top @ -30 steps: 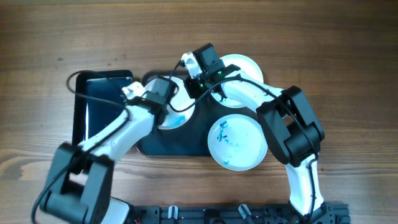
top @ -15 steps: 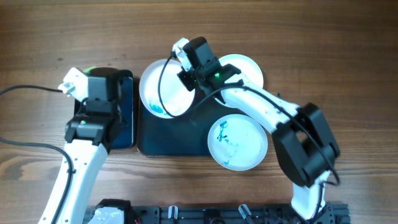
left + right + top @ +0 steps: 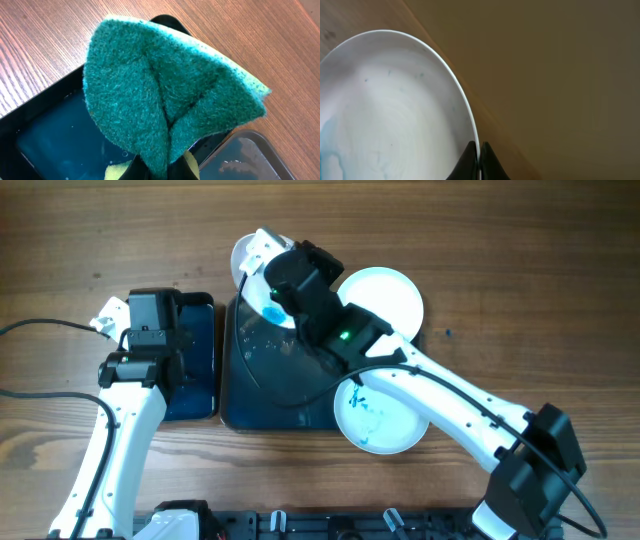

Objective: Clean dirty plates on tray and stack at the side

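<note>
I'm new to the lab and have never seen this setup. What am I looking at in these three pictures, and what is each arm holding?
These are two white robot arms at a wooden table, each ending in a two-finger gripper. The wide picture looks straight down; the other two come from cameras on the wrists, showing each arm's own fingers. On the table lie a large dark tray and, left of it, a smaller deep black tray. The left gripper is shut on a green sponge above the smaller tray. The right gripper pinches the rim of a tilted plate with blue smears, held up. Two more rest at the large tray's right end: a mostly white plate and a blue-stained plate.
</note>
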